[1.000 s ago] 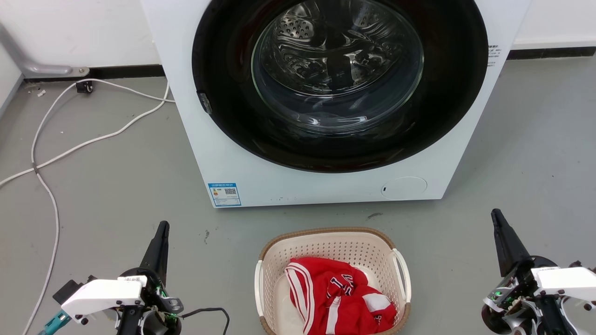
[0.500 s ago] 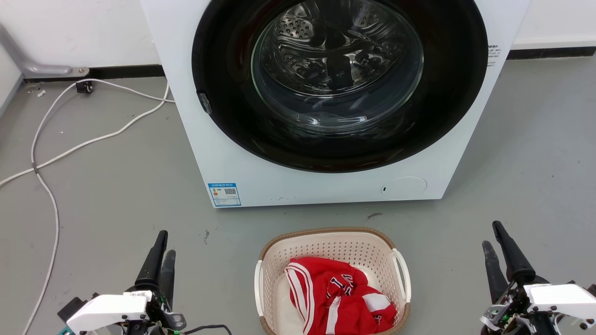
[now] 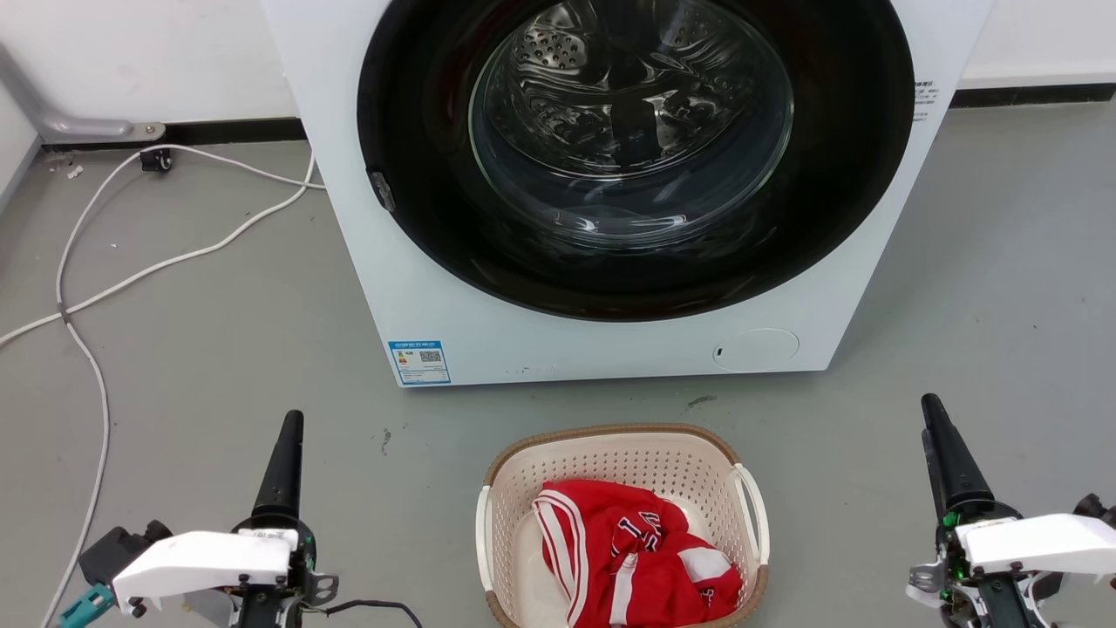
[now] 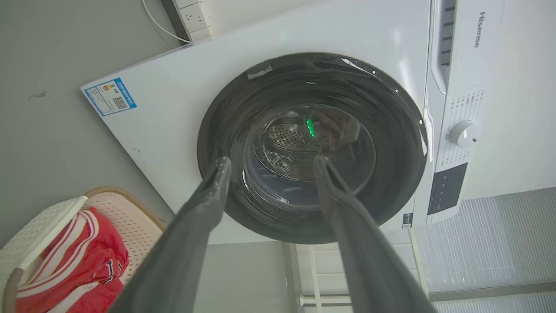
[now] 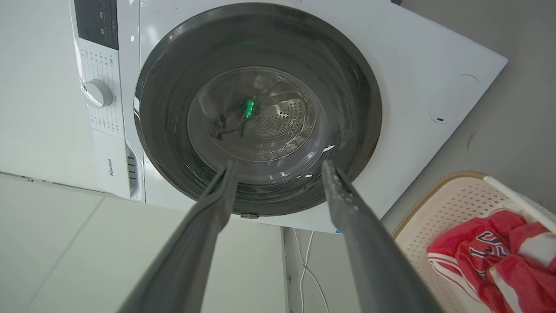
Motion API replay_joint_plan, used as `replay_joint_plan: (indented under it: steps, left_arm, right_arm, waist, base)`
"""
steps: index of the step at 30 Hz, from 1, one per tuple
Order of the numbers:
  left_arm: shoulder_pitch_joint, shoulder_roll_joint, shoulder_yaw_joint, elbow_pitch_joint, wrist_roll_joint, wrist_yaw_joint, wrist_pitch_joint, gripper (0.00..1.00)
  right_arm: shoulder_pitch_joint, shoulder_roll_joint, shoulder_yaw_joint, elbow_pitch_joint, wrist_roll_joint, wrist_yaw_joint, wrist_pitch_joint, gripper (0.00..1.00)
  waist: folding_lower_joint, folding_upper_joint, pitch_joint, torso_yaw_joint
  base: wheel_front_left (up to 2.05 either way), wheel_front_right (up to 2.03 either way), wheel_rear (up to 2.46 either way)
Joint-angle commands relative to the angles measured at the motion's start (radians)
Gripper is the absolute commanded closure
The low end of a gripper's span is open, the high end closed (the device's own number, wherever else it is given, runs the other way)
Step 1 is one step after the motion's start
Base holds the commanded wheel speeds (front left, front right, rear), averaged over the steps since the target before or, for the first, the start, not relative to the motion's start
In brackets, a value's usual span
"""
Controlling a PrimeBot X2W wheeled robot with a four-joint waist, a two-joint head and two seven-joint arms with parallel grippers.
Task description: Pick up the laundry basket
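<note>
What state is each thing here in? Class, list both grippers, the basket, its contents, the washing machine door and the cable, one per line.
left gripper, open, holding nothing
right gripper, open, holding nothing
laundry basket, upright on the floor, not gripped
red garment, crumpled inside the basket
washing machine door, shut
white cable, lying loose on the floor
</note>
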Motion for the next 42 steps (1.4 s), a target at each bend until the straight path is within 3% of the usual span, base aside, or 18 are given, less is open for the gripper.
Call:
replay_joint_plan:
  steps: [1, 26, 42]
  left_arm:
    - [-0.005, 0.004, -0.006, -0.034, 0.054, 0.008, -0.014, 0.0]
    - [0.034, 0.005, -0.065, -0.134, 0.519, 0.068, -0.118, 0.0]
    - [0.055, 0.005, -0.097, -0.158, 0.745, 0.088, -0.166, 0.0]
  right_arm:
    - [-0.003, -0.002, 0.008, -0.034, -0.064, 0.0, -0.014, 0.0]
    - [0.044, -0.004, 0.072, -0.124, -0.627, 0.0, -0.119, 0.0]
    - [0.064, -0.004, 0.089, -0.146, -0.861, 0.0, -0.168, 0.0]
  waist:
    - [0.0, 0.0, 0.001, 0.0]
    - [0.0, 0.0, 0.005, 0.0]
    - [0.0, 0.0, 0.006, -0.002]
  base:
    - [0.0, 0.0, 0.0]
    - [0.0, 0.0, 0.0]
    - [0.0, 0.0, 0.0]
